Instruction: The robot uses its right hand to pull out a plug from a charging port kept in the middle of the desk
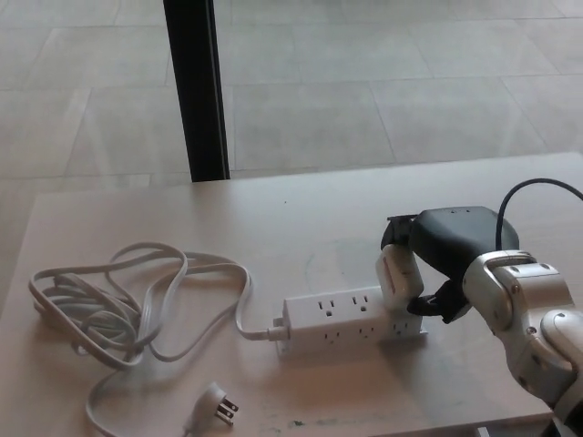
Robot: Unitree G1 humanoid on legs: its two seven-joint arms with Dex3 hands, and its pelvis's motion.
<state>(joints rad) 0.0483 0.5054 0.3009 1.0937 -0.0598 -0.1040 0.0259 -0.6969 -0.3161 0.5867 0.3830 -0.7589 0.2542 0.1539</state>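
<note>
Pale worktop (301,218): my right hand (435,259) grips the plug (399,279) atop the power strip (351,320); next, pull upward.

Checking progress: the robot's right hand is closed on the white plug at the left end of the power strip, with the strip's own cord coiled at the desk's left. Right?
Not quite: the head view shows the right hand gripping the white plug at the power strip's right end. The cord is coiled at the desk's left.

The right hand (435,264) hides the power strip's (351,320) right end.
</note>
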